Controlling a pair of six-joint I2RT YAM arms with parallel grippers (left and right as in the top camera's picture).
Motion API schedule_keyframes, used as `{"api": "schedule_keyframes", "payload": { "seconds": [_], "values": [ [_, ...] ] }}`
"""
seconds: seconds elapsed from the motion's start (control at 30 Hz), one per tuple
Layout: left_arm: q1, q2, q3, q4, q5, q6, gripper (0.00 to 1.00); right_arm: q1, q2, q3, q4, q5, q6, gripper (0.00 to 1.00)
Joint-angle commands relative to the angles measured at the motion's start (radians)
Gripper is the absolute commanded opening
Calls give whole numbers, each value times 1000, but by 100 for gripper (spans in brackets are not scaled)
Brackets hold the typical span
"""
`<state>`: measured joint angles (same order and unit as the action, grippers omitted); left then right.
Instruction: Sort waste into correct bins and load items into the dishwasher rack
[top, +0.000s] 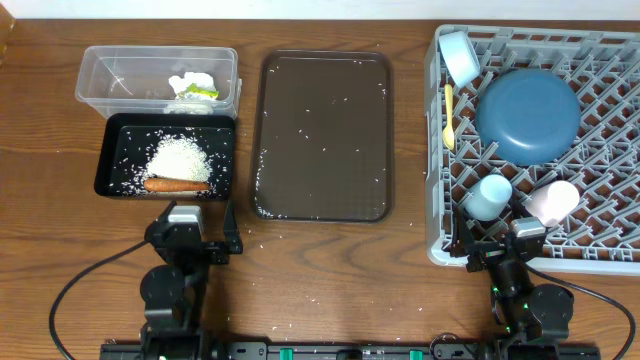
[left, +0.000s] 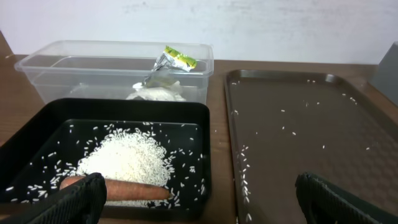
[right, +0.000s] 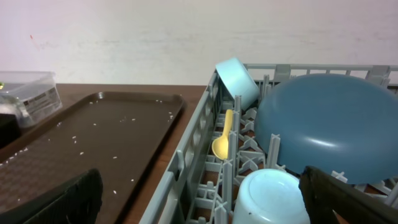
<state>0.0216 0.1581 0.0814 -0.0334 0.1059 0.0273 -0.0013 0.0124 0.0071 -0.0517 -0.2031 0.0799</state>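
Brown wood counter (top: 330, 275) carried everything. Crumpled paper (top: 192, 87) lay in the clear tub (top: 100, 75). Rice (top: 180, 157) and the carrot stick (top: 175, 184) lay in the black tray (top: 112, 150), with stray grains over the brown serving tray (top: 320, 130). Bowl, spoon (top: 448, 115), two light blue cups (top: 488, 196) and pink cup (top: 553, 200) sat in the grey rack (top: 436, 150). The left claw (top: 195, 222) and right claw (top: 505, 238) hung wide and empty.
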Motion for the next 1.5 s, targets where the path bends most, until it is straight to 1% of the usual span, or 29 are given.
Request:
{"api": "schedule_keyframes", "payload": {
  "seconds": [0.0, 0.17, 0.23, 0.3, 1.47],
  "values": [
    [-2, -51, -25, 12, -6, 15, 100, 19, -6, -2, -3, -6, 13, 99],
    [-2, -110, -71, 12, -13, 18, 100, 19, -6, -2, -3, -6, 13, 99],
    [-2, -138, -77, -26, -12, 17, 100, 19, -6, -2, -3, -6, 13, 99],
    [-2, -157, -77, -28, -13, 18, 100, 19, -6, -2, -3, -6, 13, 99],
    [-5, -154, -77, -29, -12, 18, 100, 19, -6, -2, -3, -6, 13, 99]
  ]
}}
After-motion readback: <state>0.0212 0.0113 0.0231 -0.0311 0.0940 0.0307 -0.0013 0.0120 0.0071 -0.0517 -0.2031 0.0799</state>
